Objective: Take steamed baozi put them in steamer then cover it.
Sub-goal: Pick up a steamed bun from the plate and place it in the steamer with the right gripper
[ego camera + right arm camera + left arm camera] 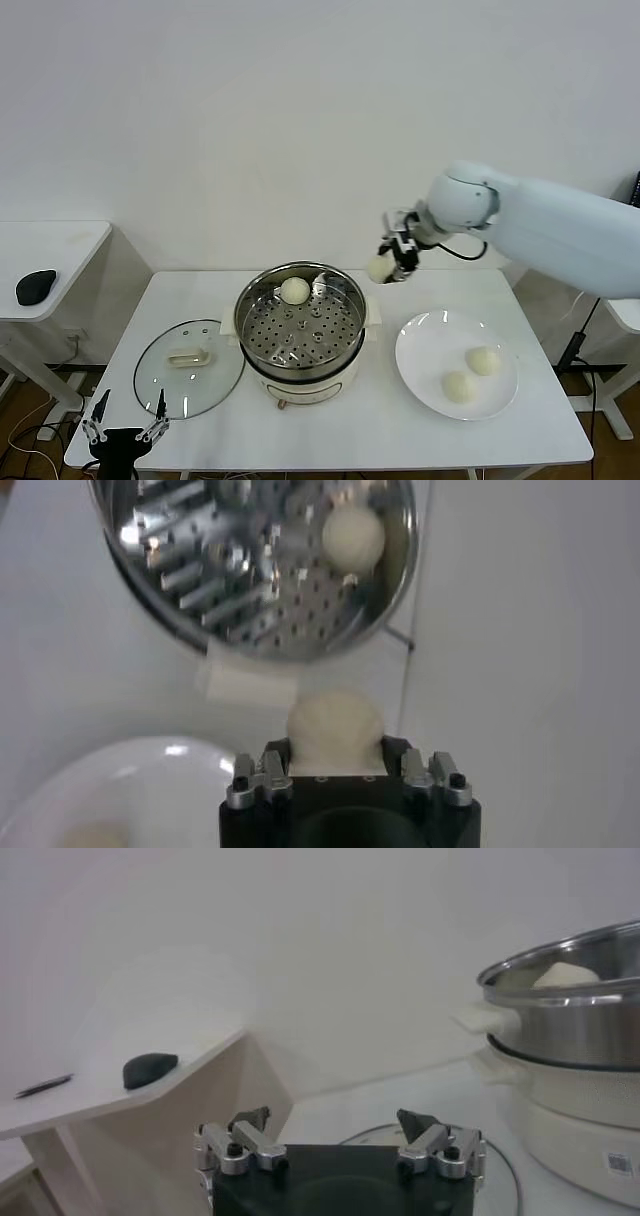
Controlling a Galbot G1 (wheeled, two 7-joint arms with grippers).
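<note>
Right claw [388,262]: raised above the table [560,420], closed on one steamed baozi [379,268]; in the wrist view the bun [335,723] sits between the two fingers.
Steamer [300,330]: just beside and below the right claw, toward the robot's left; its perforated tray shows, uncovered.
Baozi in steamer [294,290]: one, at the far side of the tray, past the claw-held bun in the wrist view [352,536].
Plate [425,345]: white, below the right claw, nearer the robot; two baozi [484,361] [458,386] lie on it.
Cover [189,368]: flat on the table, beyond the steamer from the right claw.
Left claw [126,420]: low at the near table edge just beside the cover, fingers spread wide, holding nothing.
</note>
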